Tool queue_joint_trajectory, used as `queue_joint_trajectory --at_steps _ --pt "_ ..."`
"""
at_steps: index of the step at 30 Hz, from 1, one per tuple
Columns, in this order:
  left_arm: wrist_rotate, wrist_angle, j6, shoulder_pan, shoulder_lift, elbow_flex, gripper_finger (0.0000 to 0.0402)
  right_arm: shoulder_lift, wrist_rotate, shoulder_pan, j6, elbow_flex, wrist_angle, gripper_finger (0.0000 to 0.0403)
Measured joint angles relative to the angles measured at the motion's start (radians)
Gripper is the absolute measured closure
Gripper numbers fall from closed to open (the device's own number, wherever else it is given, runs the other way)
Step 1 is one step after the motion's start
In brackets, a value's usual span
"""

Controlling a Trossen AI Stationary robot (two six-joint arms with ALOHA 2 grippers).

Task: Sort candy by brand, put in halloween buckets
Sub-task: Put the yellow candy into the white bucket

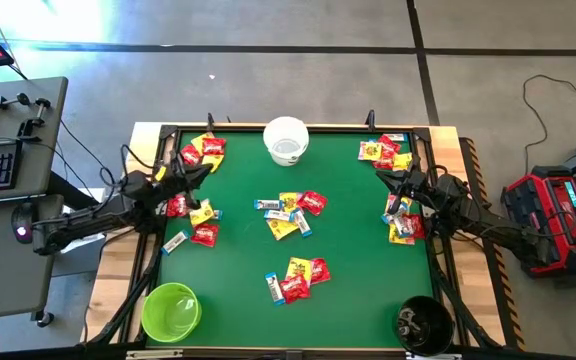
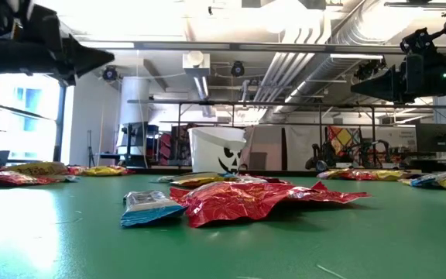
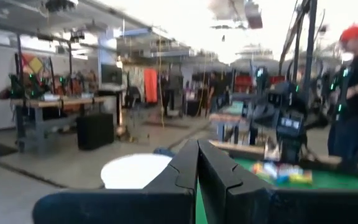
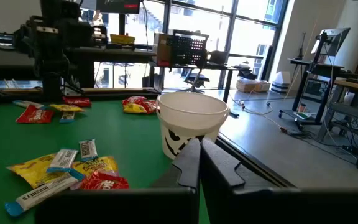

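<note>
Both grippers, the left (image 1: pixel 206 172) and the right (image 1: pixel 380 175), were closed and empty above the table's sides. The candy (image 1: pixel 293 214) lay scattered on the green mat (image 1: pixel 358 260), overlapping, so a grasp might lift two brands together. The white bucket (image 1: pixel 286 140), the green bucket (image 1: pixel 171 311) and the black bucket (image 1: pixel 423 324) stood at the edges.

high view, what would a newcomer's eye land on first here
The bright green table strewn with clusters of red, yellow and blue-white candy, thickest mid-table. Three buckets stand at its edges: a white bucket at the far middle, a lime green bucket and a black bucket at the near corners.
</note>
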State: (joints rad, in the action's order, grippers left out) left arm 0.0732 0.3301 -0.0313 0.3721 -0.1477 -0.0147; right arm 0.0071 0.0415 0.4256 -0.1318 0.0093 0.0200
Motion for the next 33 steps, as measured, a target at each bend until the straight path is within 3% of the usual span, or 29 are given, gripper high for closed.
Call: queue_joint_trajectory --at_steps 16,26,33 --pt "-0.023 -0.047 -0.069 -0.001 -0.365 -0.153 0.0401 0.000 0.000 0.000 0.000 0.000 0.000 0.0403" --pt "0.054 -0.425 -0.109 0.001 -0.526 -0.407 0.0401 0.000 0.000 0.000 0.000 0.000 0.000 0.0403" --pt "0.061 -0.574 -0.023 0.001 -0.645 -0.479 0.0401 0.000 0.000 0.000 0.000 0.000 0.000 0.0403"
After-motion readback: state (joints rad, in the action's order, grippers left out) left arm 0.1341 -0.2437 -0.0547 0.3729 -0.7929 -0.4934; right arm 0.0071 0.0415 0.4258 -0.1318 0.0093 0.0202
